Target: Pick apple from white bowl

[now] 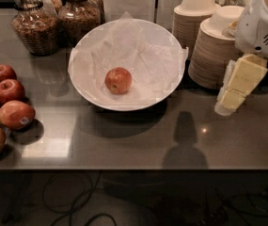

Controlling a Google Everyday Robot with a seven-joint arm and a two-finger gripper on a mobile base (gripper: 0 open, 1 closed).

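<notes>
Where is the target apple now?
The apple sits alone in the white bowl, near the centre of the camera view; the tool hangs right of the bowl, before the stacked beige bowls.

Counter point(124, 142): white bowl point(138, 105), jars point(30, 29), apples point(9, 91); claw point(239, 86) right

We saw a dark counter point(124, 147) with a smooth, glossy top that mirrored the light. The white bowl point(124, 105) looked smooth and matt, and it was lined with thin, crinkled white paper point(145, 55). The apple point(118, 80) had a smooth, faintly shiny skin. The jars point(30, 29) were clear, glossy glass. The stacked bowls point(213, 58) looked like matt beige paper pulp. At the right edge, above the counter, the gripper point(231, 98) had pale yellow, matt pads point(246, 74) under a smooth white plastic shell point(260, 27).
</notes>
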